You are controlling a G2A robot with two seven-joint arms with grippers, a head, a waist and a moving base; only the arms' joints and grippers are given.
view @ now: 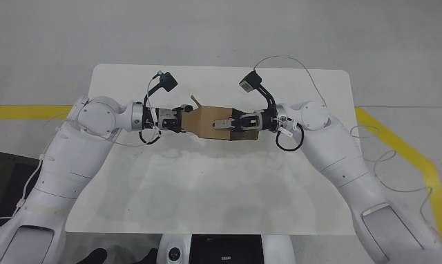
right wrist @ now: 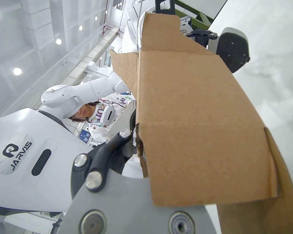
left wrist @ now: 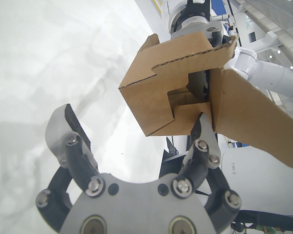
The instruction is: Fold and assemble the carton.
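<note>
A brown cardboard carton (view: pixel 210 121) hangs above the middle of the white table (view: pixel 207 195), between my two arms. It is partly formed, with notched end flaps (left wrist: pixel 161 91) half folded and one long flap (left wrist: pixel 254 122) sticking out. My right gripper (view: pixel 238 122) is shut on one of the carton's side walls, and one of its fingers (right wrist: pixel 127 122) shows beside the cardboard. My left gripper (left wrist: pixel 136 122) is open at the flap end, with one fingertip (left wrist: pixel 201 125) touching the lower flap's edge and the other finger (left wrist: pixel 70 120) apart from the box.
The table's front half (view: pixel 207 195) lies free below the carton. Yellow floor tape (view: pixel 27 112) runs past both sides of the table. Cables loop over both wrists (view: pixel 290 63).
</note>
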